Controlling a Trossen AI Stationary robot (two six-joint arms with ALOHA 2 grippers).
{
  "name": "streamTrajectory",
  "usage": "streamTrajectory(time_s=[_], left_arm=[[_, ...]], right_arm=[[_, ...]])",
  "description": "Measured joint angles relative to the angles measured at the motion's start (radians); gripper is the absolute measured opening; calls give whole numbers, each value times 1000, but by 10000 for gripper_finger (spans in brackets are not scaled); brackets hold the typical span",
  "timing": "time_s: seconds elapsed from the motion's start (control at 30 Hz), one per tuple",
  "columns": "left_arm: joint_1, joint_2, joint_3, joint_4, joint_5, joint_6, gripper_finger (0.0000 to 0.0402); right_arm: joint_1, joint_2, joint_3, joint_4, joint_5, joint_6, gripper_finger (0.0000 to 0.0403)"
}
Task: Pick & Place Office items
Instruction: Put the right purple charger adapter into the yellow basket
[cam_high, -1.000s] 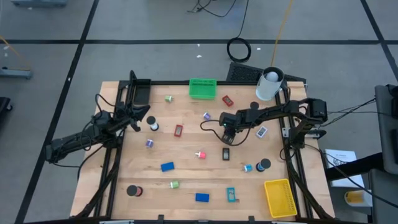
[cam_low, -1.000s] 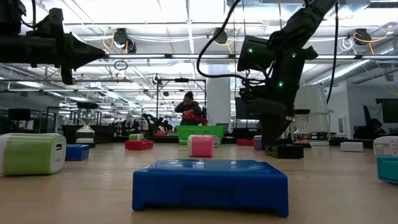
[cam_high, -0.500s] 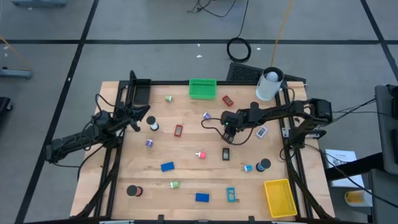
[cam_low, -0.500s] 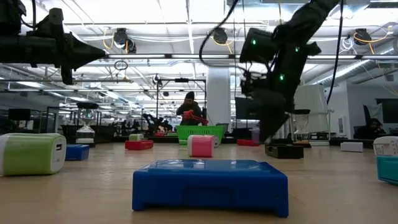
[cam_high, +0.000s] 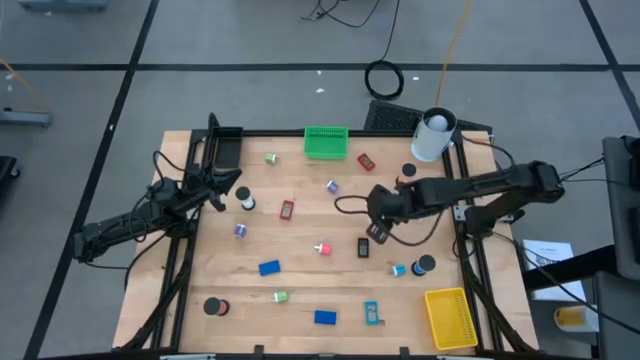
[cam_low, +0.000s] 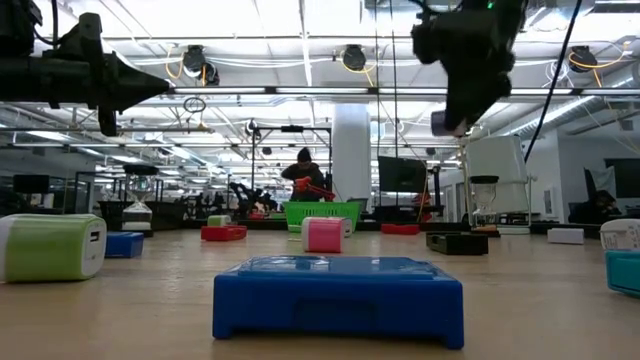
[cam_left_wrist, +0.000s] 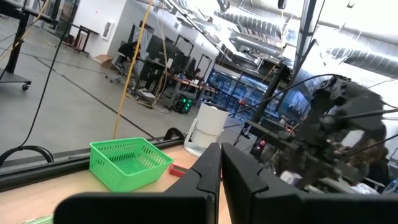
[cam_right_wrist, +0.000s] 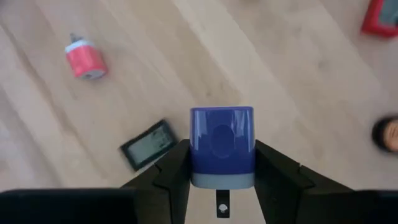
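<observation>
Right claw (cam_right_wrist: 222, 163) grips blue block (cam_right_wrist: 222, 144) lengthwise.

Colours on the worktop (cam_high: 300, 250): pale wood, dark frame.
Green bin (cam_high: 325, 142) far centre, yellow bin (cam_high: 450, 317) near right. Blue block (cam_right_wrist: 222, 146), grey base, between black fingers (cam_right_wrist: 171, 177). Pink charger (cam_right_wrist: 86, 59), red block (cam_high: 287, 210), white cylinder (cam_high: 432, 135).

No legible text, labels or nos. anywhere on items, bins or arms.
</observation>
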Motion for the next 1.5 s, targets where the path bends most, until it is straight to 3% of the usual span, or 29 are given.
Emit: streamTrajectory(time_s=[0.37, 0.83, 0.97, 1.4, 1.5], left_arm=[[0, 0, 0, 0, 0, 0, 17], [0, 0, 0, 0, 0, 0, 17], [0, 0, 0, 0, 0, 0, 17], [0, 0, 0, 0, 0, 0, 17], [0, 0, 0, 0, 0, 0, 17]], right_arm=[[317, 0, 68, -158, -10, 459, 133], [771, 7, 72, -168, -9, 1148, 136], [823, 29, 72, -202, -21, 1249, 139], [855, 130, 71, -249, -286, 1388, 138], [879, 143, 71, -241, -299, 1433, 139]])
